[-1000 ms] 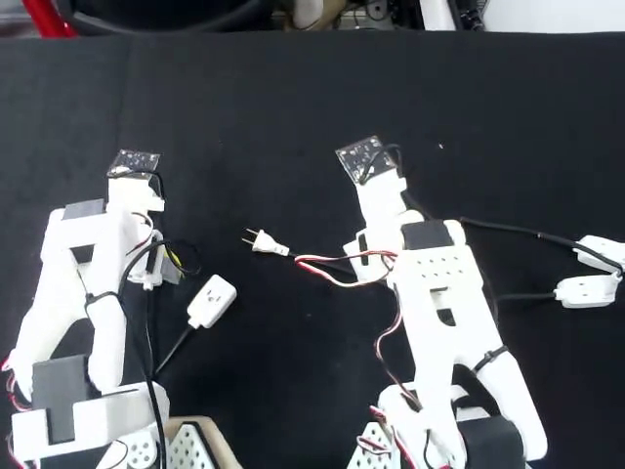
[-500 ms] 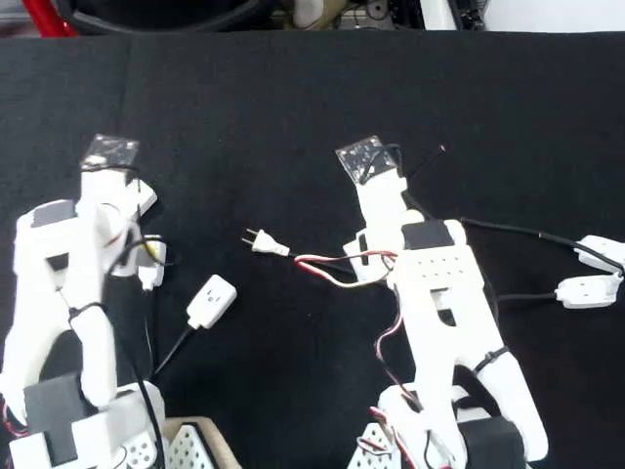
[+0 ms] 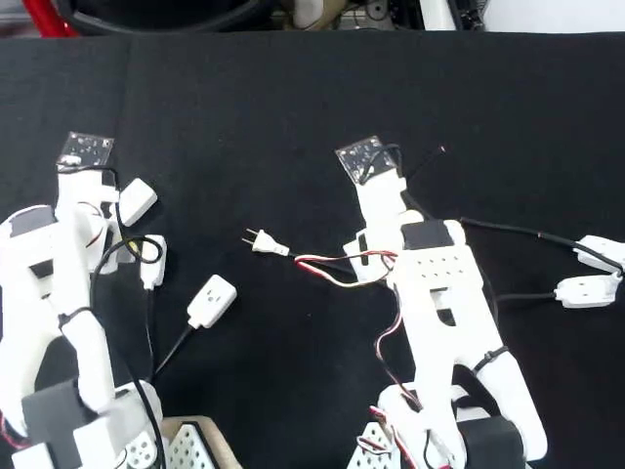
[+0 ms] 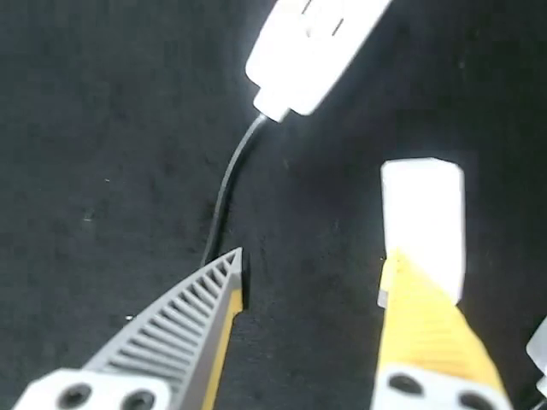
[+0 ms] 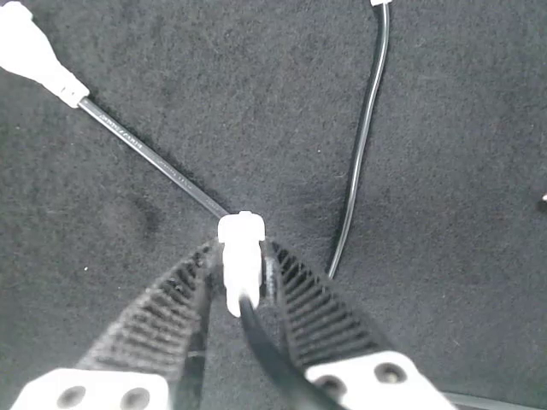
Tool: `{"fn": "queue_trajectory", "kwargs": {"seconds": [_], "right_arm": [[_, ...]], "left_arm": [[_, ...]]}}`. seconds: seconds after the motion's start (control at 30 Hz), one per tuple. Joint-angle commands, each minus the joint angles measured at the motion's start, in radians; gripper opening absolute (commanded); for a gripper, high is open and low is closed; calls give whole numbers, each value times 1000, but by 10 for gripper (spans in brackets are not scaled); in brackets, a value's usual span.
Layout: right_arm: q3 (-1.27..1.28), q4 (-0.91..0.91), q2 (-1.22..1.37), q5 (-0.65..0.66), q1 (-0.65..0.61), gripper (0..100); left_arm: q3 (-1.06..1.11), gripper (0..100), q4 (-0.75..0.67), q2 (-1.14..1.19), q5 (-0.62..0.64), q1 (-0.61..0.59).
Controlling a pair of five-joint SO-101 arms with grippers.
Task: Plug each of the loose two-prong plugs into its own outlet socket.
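We find the left gripper spread wide and empty above the black cloth-covered table. The white oblong outlet socket lies just beyond its fingertips, not between them. Seen from above, the socket lies slantwise. Its corded end points back towards the left arm's base and its free end towards the small white two-prong plug, whose prongs point to the left. The right gripper is closed on a small white moulded piece on a black cord, which we take for a plug body. We judge the left arm the nearer to the socket. To take it, the open fingers would have to straddle its long axis.
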Motion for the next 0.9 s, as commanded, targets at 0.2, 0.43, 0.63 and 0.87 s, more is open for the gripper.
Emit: {"fn": "queue_trajectory", "kwargs": {"seconds": [0.2, 0.43, 0.63, 0.87], "right_arm": [[-54, -11, 2, 11, -8, 12], [-54, -11, 2, 11, -8, 12], [-53, -9, 2, 11, -8, 12], [-53, -9, 2, 11, -8, 12]], "left_arm": [[91, 259, 64, -281, 133, 107], [278, 260, 26, -430, 292, 460], [209, 260, -43, -167, 311, 469], [59, 241, -51, 81, 206, 242]]}}
